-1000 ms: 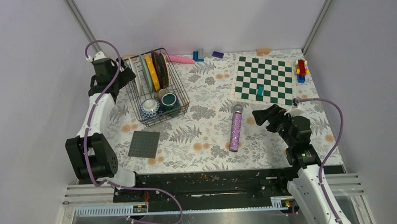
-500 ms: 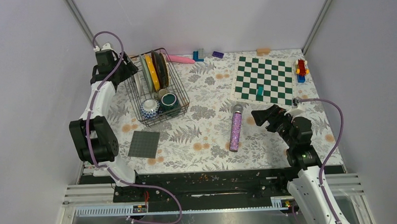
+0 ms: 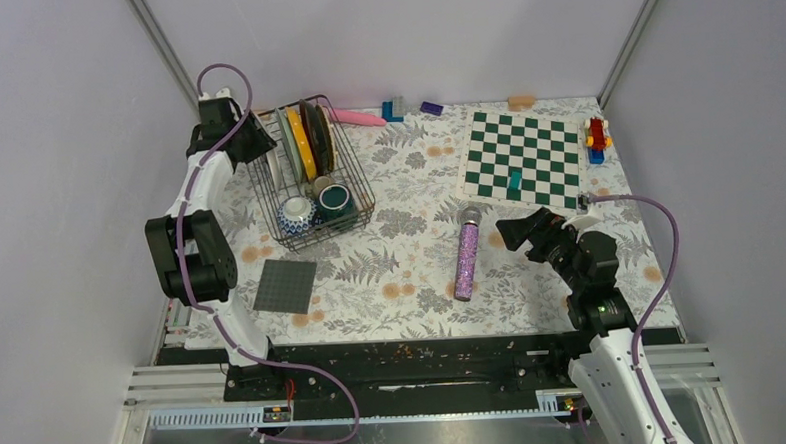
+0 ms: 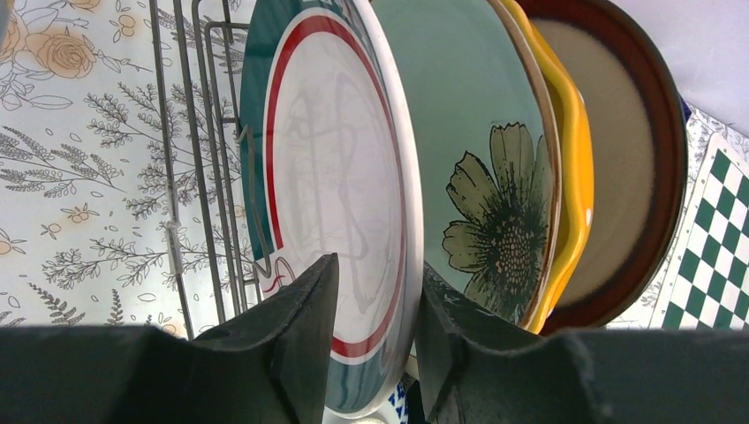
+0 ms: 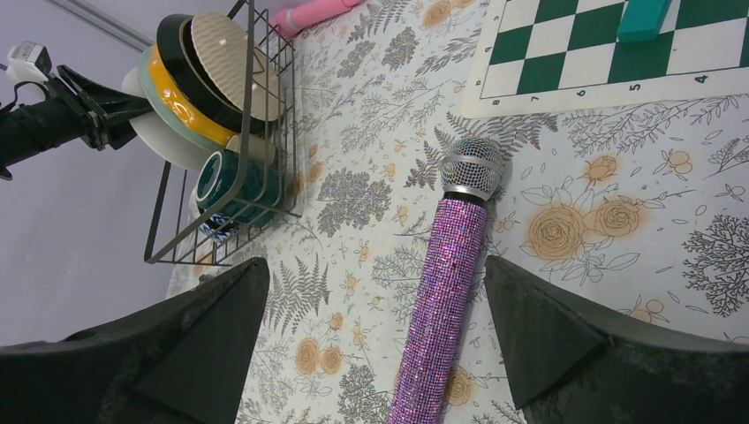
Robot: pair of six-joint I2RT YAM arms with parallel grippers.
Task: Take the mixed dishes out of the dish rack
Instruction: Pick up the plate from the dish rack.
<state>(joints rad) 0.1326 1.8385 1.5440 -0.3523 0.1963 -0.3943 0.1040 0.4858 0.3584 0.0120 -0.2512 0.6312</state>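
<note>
Straddles the rim of the white red-ringed plate [image 4: 336, 159] with the left gripper [image 4: 378, 265], jaws drawn to a slim gap, one finger per face; cannot tell whether pinched yet; stands leftmost in the dish rack [image 3: 363, 188], 10 o'clock on the table [image 3: 401, 272]. Close squarely; lift clear of the pale green floral plate [image 4: 477, 177] just beside; right gripper [image 5: 375, 265] spread wide, empty. No readable brand, label or writing on the dishes.

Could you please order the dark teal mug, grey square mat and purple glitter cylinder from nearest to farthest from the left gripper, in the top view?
From the left gripper:
1. Dark teal mug, in the wire rack.
2. Grey square mat, near left.
3. Purple glitter cylinder, centre.
</note>
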